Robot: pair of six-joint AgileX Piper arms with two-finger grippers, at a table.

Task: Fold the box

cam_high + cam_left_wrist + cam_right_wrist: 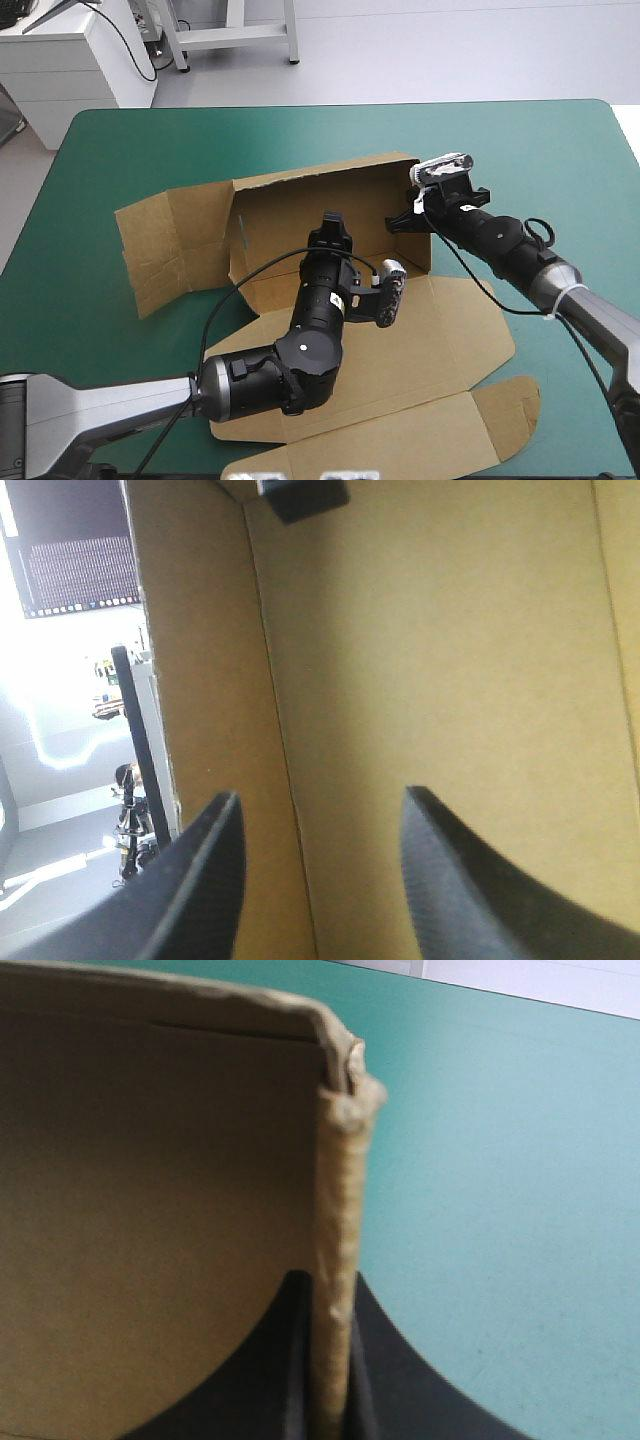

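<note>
Wrist view alone shows right claw (328, 1290) pinching the box (150, 1210) wall.

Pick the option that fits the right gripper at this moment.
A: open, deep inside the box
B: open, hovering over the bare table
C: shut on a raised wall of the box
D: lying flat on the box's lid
C: in the right wrist view the right gripper has its black fingers all but shut, with the edge of a raised wall of the box standing between them.
</note>
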